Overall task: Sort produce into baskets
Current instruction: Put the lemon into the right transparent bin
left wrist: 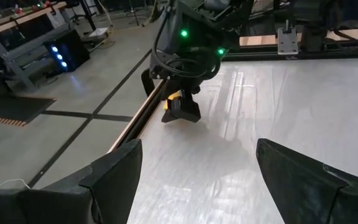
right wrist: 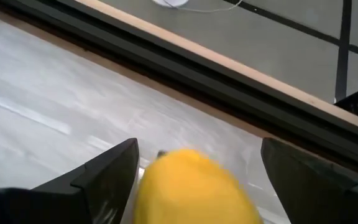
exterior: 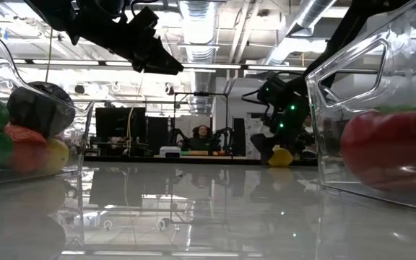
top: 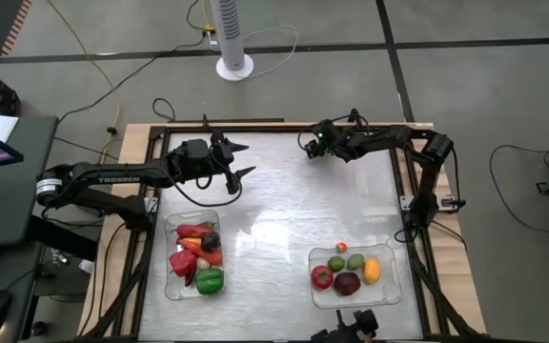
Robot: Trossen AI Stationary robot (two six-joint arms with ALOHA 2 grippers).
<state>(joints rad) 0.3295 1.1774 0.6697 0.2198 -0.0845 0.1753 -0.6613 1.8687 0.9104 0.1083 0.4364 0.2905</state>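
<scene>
A yellow lemon [right wrist: 194,186] lies on the table near its far edge; it also shows in the low view [exterior: 280,157]. My right gripper [right wrist: 199,147] is low over it and open, one finger on each side of the lemon and close to it; in the high view it is at the far middle [top: 309,146]. My left gripper [top: 241,159] is open and empty above the table's far left part, pointing toward the right gripper. The left clear tray [top: 172,284] holds peppers and other pieces. The right clear tray [top: 389,291] holds several fruits.
The table's wooden far rim [right wrist: 241,65] runs just beyond the lemon. The middle of the table between the two trays is bare. A white fan stand [top: 234,65] is on the floor beyond the table. A person sits far off in the room [exterior: 203,135].
</scene>
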